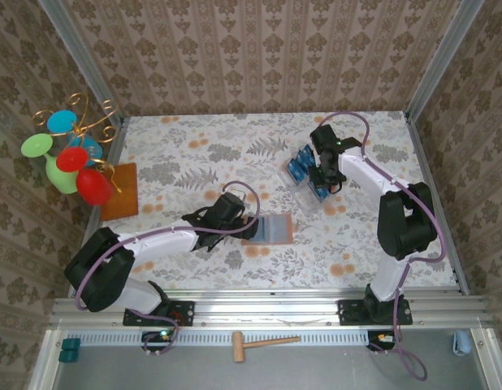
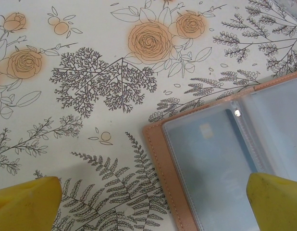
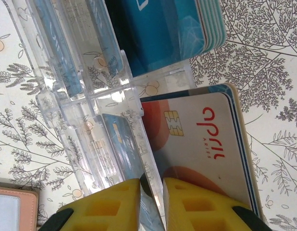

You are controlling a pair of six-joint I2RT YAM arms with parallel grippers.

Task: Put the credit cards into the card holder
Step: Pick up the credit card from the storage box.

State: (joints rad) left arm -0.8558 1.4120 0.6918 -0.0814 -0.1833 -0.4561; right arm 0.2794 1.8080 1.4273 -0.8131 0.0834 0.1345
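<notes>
1. Lying open and flat on the floral worktop (image 1: 202,154), near the centre: card holder (image 1: 271,229), pinkish-tan outside. The left wrist view shows pale tan edging with stitching and clear sleeve pockets either side of the spine.
2. Left pincer (image 1: 244,221): at the card holder's left edge. In its own wrist view the two yellow fingertips (image 2: 26,204) stand wide apart, one over bare worktop and one over the sleeves, with nothing between them.
3. Clear tray (image 1: 287,172): transparent plastic with upright dividers, on the right half of the worktop, far of the card holder and only a little apart from it.
4. Credit cards (image 1: 300,165): blue, standing on edge in the tray's slots. The right wrist view shows a stack of them in one compartment and single blue cards behind the clear walls.
5. Pale card (image 3: 196,139): cream with orange-red shapes, a gold chip and red lettering. It leans in the tray just beside a divider, with a blue card edge behind it.
6. Right pincer (image 1: 320,177): down over the tray. Its yellow fingers (image 3: 196,207) are drawn narrow around a thin upright edge; cannot tell whether that edge is a card or the divider, nor whether it is gripped.
7. Orange-brown mat (image 1: 121,191): at the left edge of the worktop.
8. Ornament (image 1: 72,158): gold wire with green, red and blue shapes, at the far left.
9. Wooden mallet (image 1: 263,344): off the worktop, on the near ledge between the arm bases.
</notes>
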